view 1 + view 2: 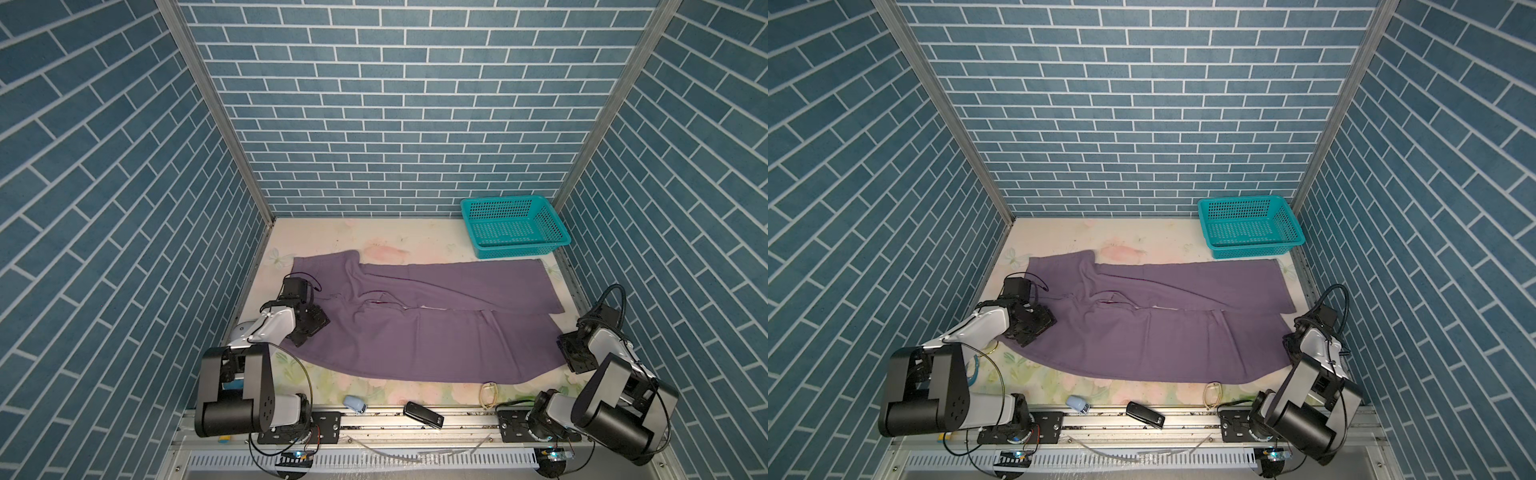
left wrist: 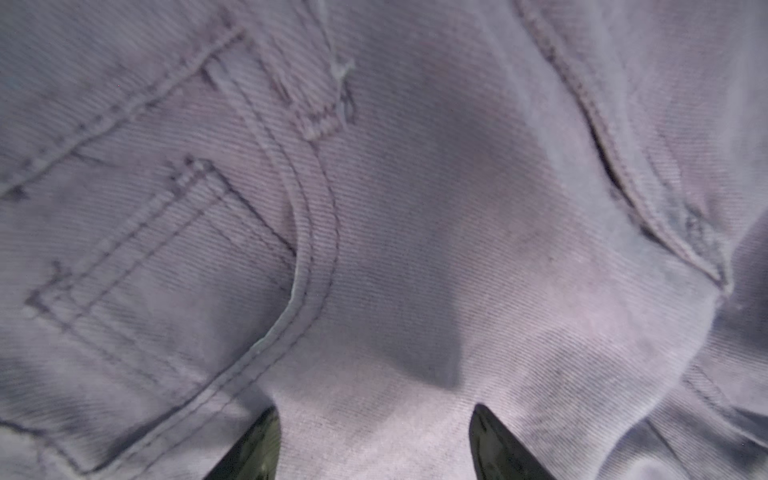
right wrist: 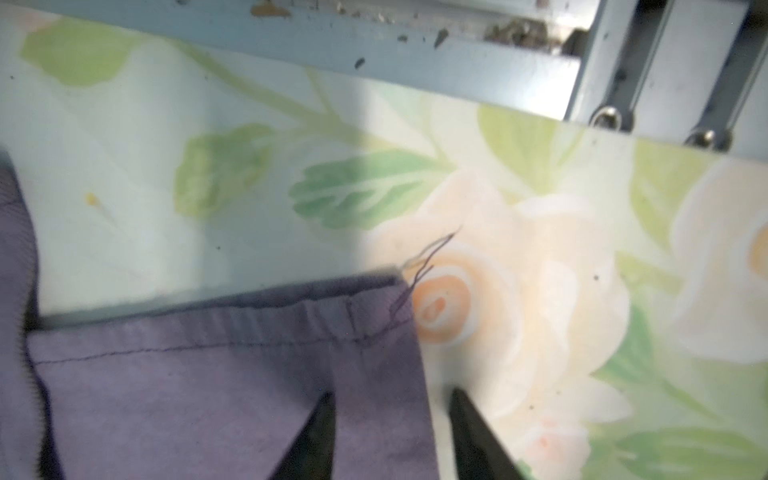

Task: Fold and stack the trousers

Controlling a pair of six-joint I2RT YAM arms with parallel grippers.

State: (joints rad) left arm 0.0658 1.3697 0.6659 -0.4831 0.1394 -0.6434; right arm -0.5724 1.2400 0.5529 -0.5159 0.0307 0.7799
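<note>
Right now the trousers are spread flat across the flowered table cover, with the waist at the left and both leg ends at the right. The far leg is laid just in front of the teal basket, and its end is stopped near the table's right edge. Bare cover is seen behind the waist, up to the back wall. Only a thin strip is seen at the front, where a small blue thing, a black thing and a tan loop are found.

Pocket seams and a belt loop are shown only in the left wrist view. There the left gripper is held wide open over the cloth, with nothing pinched.

Loose threads at the near leg's hem corner are shown only in the right wrist view. The right gripper is partly open there, with one finger set over the cloth and one over the cover. Nothing is gripped.
</note>
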